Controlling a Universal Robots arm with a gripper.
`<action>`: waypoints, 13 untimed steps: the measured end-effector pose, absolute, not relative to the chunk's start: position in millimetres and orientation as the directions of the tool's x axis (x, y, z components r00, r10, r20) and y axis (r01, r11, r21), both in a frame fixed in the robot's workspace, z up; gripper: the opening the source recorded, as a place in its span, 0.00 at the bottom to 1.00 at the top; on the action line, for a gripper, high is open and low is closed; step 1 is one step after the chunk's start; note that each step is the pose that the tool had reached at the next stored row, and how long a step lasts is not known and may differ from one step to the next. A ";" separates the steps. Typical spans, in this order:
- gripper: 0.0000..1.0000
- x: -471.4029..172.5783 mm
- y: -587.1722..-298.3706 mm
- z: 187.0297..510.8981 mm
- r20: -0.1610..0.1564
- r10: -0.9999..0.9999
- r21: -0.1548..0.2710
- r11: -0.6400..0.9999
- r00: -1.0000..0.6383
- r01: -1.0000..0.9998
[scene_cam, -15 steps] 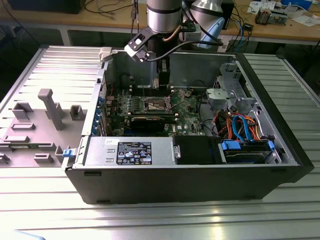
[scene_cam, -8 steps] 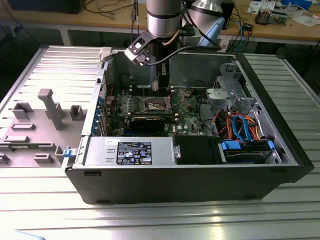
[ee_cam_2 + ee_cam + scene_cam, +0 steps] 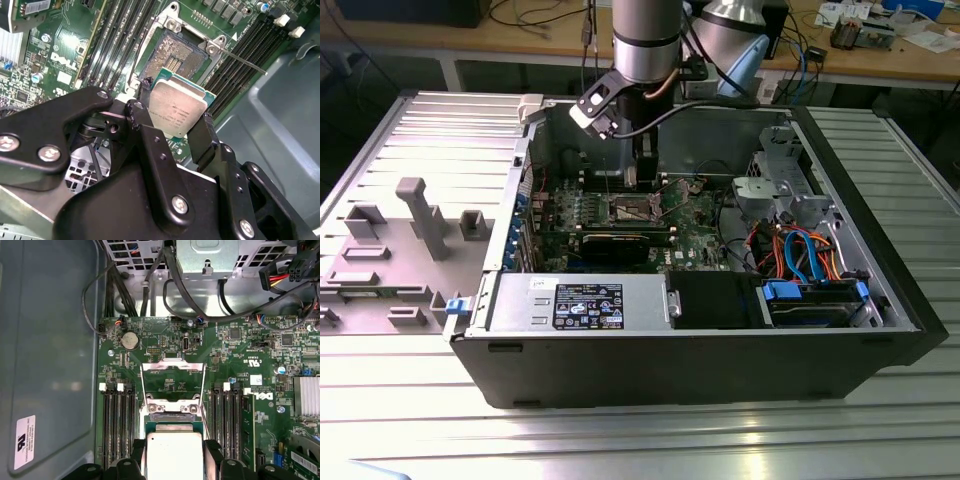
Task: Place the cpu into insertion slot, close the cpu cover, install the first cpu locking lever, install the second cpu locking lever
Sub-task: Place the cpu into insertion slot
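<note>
Step in hand: first step, placing the cpu (image 3: pixel 179 111); it is not yet seated
Pincer (image 3: pixel 175 125): clenched on the cpu, fingers (image 3: pixel 205 137) on two opposite edges
Cpu position: held above the insertion slot (image 3: pixel 180 57), silvery top facing the second wrist view
Cpu cover (image 3: pixel 173 377): swung open, both levers (image 3: pixel 240 59) released
Next move calls for: by my judgement, squaring the chip to the socket rim before a level descent
View difference: exterior view places the arm inside the open computer case (image 3: pixel 700 350) on the table (image 3: pixel 880 440); both wrist views show the grip
</note>
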State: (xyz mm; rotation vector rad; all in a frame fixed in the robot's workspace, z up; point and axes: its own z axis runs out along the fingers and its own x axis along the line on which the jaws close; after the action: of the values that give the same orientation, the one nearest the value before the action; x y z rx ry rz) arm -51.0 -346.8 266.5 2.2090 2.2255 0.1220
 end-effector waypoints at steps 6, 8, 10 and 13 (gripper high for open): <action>0.54 -50.9 -346.7 266.0 0.052 0.999 0.058 0.006 -0.009 0.998; 0.54 -50.9 -346.7 266.0 0.052 0.999 0.058 0.006 -0.009 0.998; 0.54 -50.9 -346.7 265.9 0.052 0.999 0.058 0.006 -0.009 0.998; 0.54 -50.9 -346.7 265.8 0.052 0.999 0.058 0.006 -0.009 0.998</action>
State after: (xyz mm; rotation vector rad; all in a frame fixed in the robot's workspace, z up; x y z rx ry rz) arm -50.9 -346.7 265.8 2.2087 2.2256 0.1220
